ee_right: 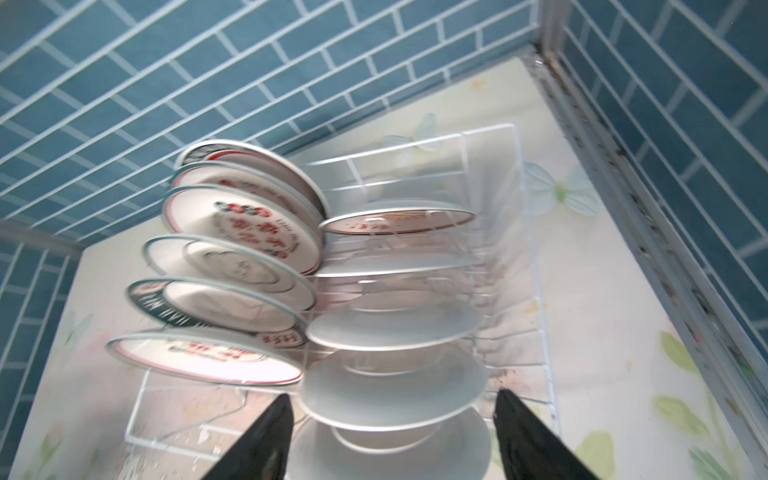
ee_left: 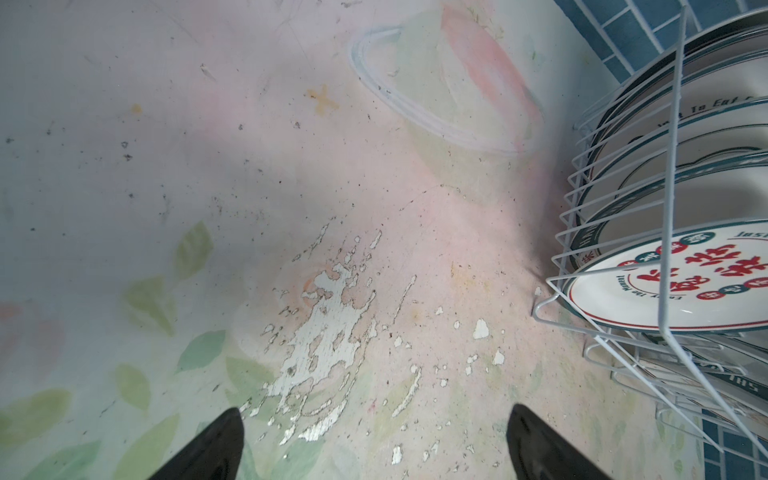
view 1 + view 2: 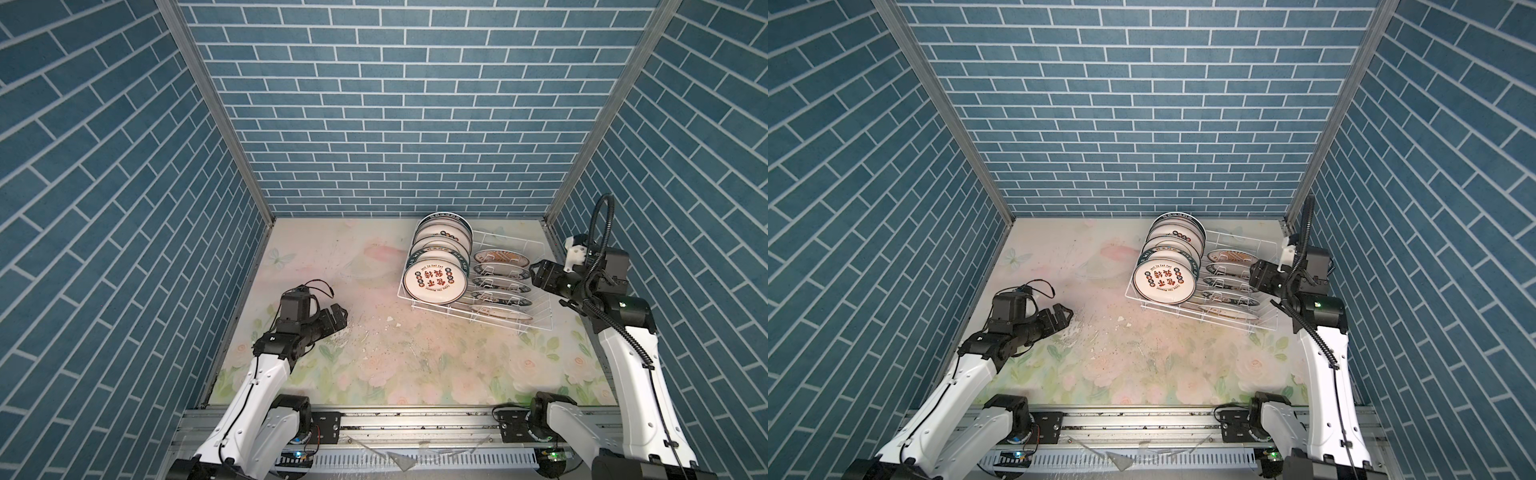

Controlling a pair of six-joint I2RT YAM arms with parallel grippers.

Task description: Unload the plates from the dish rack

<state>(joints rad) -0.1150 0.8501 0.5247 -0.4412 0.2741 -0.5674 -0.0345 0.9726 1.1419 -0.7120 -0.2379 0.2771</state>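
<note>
The white wire dish rack [image 3: 544, 291] [image 3: 1273, 307] stands at the back right of the table. It holds two rows of upright plates. The larger ones are on its left, fronted by a plate with red characters [image 3: 434, 283] [image 3: 1164, 283] [image 2: 623, 291]. Several smaller plates [image 3: 500, 274] [image 1: 395, 449] fill its right row. My right gripper [image 3: 534, 276] [image 3: 1254, 276] [image 1: 392, 392] hovers open at the rack's right edge. Its fingers stand to either side of the small row and hold nothing, and that wrist view is blurred. My left gripper [image 3: 338, 311] [image 3: 1064, 314] [image 2: 376, 407] is wide open and empty over the bare table, left of the rack [image 2: 673, 166].
The floral table cover has a worn, peeled patch [image 2: 324, 332] and pale chips [image 3: 390, 318] between the left gripper and the rack. Blue brick walls close in the back and both sides. A metal rail [image 3: 415, 419] runs along the front edge.
</note>
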